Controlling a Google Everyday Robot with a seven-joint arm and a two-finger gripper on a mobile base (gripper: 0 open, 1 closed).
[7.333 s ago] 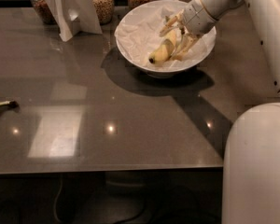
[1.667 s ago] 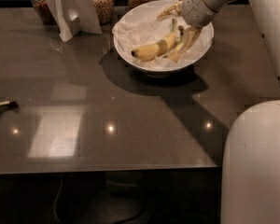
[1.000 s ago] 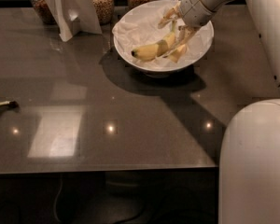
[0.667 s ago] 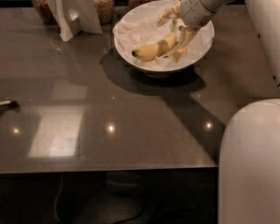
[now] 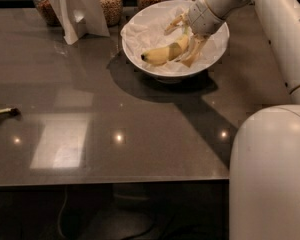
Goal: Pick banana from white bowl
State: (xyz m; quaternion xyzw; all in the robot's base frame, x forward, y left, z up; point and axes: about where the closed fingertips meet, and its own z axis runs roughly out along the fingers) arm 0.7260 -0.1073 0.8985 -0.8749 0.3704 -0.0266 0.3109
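The white bowl (image 5: 140, 59), lined with crumpled white paper, stands at the back right of the dark table. The yellow banana (image 5: 162, 53) lies in it, almost level, its tip pointing left. My gripper (image 5: 184, 39) reaches down into the bowl from the upper right. It is open, with one finger above and one finger (image 5: 192, 56) below the banana's right end. The banana's right end is partly hidden by the fingers.
Glass jars of grains (image 5: 110, 4) and a white folded card stand (image 5: 77, 9) are at the back left. A small dark-stemmed banana bit (image 5: 0, 112) lies at the left edge. My white arm (image 5: 285, 39) and base (image 5: 270, 179) fill the right side.
Long ago the banana stood more upright by the fingers; it now lies flat pointing left. Over the last second my arm has shifted slightly.
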